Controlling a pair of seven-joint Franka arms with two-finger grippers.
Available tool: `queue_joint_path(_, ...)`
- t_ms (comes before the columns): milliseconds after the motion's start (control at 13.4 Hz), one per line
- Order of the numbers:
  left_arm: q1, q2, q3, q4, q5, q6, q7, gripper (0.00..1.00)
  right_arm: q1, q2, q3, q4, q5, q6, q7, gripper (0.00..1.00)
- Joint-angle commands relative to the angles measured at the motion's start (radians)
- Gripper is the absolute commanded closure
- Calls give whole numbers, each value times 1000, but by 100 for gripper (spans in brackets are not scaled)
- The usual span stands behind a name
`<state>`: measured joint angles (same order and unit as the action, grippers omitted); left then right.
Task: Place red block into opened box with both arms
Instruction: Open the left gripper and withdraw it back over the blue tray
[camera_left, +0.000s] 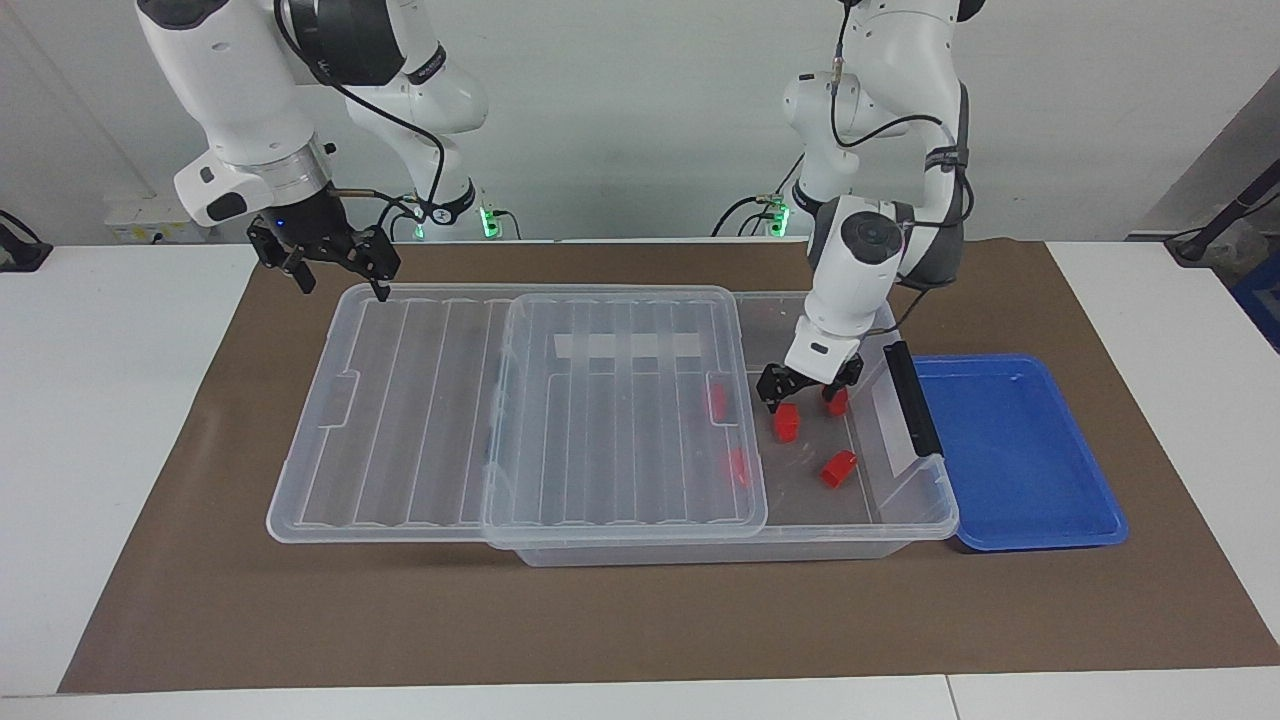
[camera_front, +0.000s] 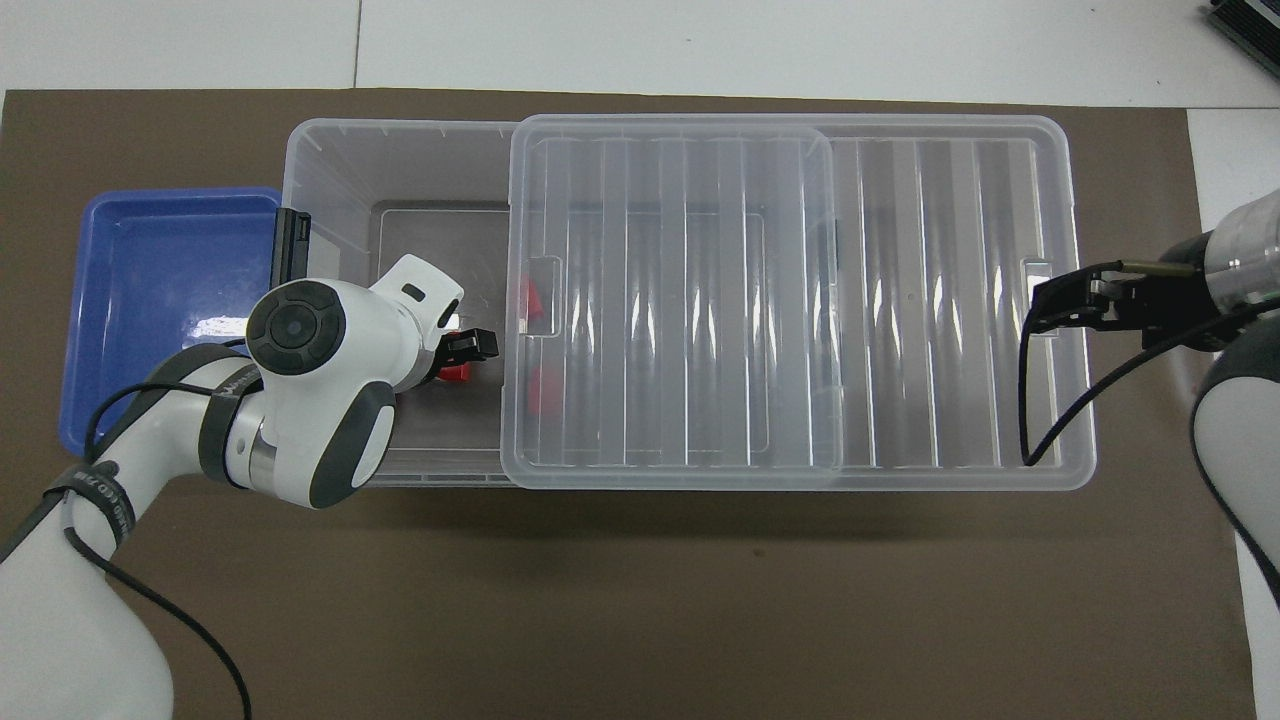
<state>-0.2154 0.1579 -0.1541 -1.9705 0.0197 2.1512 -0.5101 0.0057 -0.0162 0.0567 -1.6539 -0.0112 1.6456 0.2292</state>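
red block (camera_left: 787, 422) in box (camera_left: 905, 520), lid-blurred others.

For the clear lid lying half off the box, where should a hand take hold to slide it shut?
Grip the lid by the notched tab on its overhanging short edge, from above at the right arm's end. That edge juts past the box, with nothing under it, and the right hand hovers nearby.

A shallow blue tray (camera_left: 1020, 455) is being carried by a brown mat (camera_left: 640, 610) at the left arm's end; the mat is being borne by the white counter (camera_left: 110, 420).
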Motion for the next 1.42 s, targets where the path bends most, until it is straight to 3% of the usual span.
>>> queue_joint_path(0, 11, -67, 8, 167, 19, -286, 27, 0, -16, 9, 3, 16, 20, -17, -2, 0)
queue_joint_path(150, 59, -90, 10, 298, 11, -472, 102, 0, -24, 9, 3, 16, 20, -15, -2, 0)
queue_joint_path(300, 167, -164, 13, 318, 8, -562, 261, 0, -24, 9, 3, 16, 20, -15, -2, 0)
queue_joint_path(524, 364, -205, 13, 308, 8, -574, 546, 0, -26, 9, 3, 16, 20, -15, -2, 0)
queue_joint_path(899, 383, -216, 16, 288, 9, -527, 590, 0, -43, 7, 3, 10, 19, 8, -5, 3)
queue_joint_path(974, 383, -216, 14, 277, 9, -487, 596, 0, -46, 4, 3, -10, 19, 38, -7, 17)
queue_joint_path(1048, 375, -215, 13, 275, 9, -460, 596, 0, -52, -4, 3, -42, 19, 89, -8, 72)
queue_joint_path(1123, 367, -215, 11, 274, 9, -455, 599, 0, -61, -10, 3, -76, 20, 141, -5, 100)
queue_joint_path(1348, 254, -216, 7, 274, 9, -445, 594, 0, -110, -8, 2, -141, 20, 256, -8, 100)
